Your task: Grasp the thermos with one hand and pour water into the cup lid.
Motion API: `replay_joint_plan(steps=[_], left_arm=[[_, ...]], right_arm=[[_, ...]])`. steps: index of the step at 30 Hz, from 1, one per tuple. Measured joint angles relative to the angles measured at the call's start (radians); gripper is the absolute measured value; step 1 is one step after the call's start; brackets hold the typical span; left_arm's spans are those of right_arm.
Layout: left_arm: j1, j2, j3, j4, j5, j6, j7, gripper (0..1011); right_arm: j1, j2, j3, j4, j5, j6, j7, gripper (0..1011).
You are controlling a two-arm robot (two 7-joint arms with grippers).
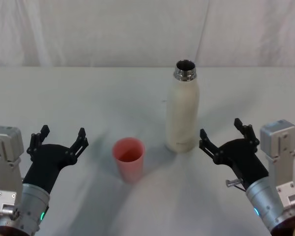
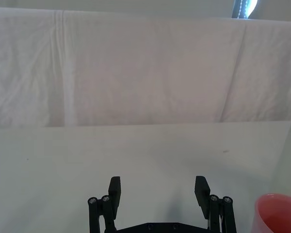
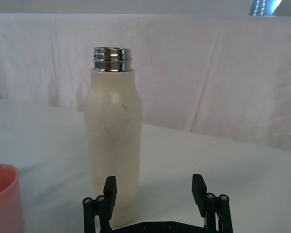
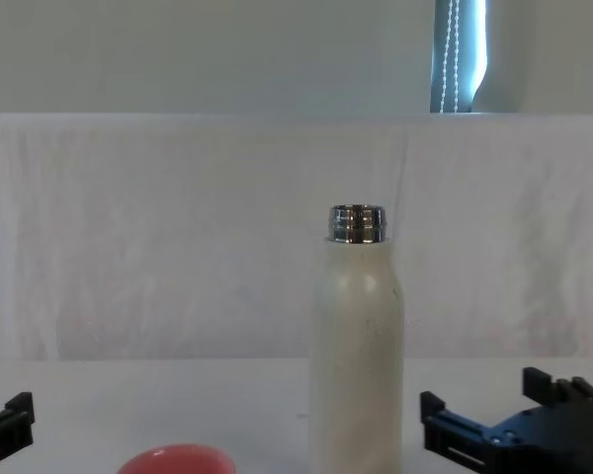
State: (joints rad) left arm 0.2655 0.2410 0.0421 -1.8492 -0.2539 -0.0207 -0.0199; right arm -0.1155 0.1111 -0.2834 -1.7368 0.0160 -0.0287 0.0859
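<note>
My right gripper (image 1: 221,132) hovers wide open and empty, just right of the thermos (image 1: 183,107), which stands upright and uncapped on the counter (image 1: 88,93). My left gripper (image 1: 59,137) is equally spread, holding nothing, left of the cup lid (image 1: 129,159) sitting mouth-up near the thermos.

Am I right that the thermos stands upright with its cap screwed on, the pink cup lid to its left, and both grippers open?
Not quite: the thermos is uncapped. The head view shows its open steel mouth. The rest holds: it stands upright, the cup lid sits to its left, and the left gripper and right gripper are both open.
</note>
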Motion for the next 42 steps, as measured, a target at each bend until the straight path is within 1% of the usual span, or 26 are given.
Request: replay_joint_plan(steps=[5,8,17,30,42], left_arm=[[0.0,0.0,0.0,0.0,0.0,0.0,0.0,1001],[0.0,0.0,0.0,0.0,0.0,0.0,0.0,1001],[0.0,0.0,0.0,0.0,0.0,0.0,0.0,1001],[0.0,0.0,0.0,0.0,0.0,0.0,0.0,1001],[0.0,0.0,0.0,0.0,0.0,0.0,0.0,1001]], right_arm=[[0.023,-0.015,-0.002,0.024,0.001,0.011,0.026,1001],[0.043,-0.025,-0.002,0.042,0.011,0.019,0.046,1001],[0.094,-0.046,-0.013,0.085,0.027,0.032,0.07,1001],[0.148,-0.065,-0.033,0.132,0.03,0.042,0.074,1001],[0.174,-0.07,-0.046,0.154,0.021,0.047,0.074,1001]])
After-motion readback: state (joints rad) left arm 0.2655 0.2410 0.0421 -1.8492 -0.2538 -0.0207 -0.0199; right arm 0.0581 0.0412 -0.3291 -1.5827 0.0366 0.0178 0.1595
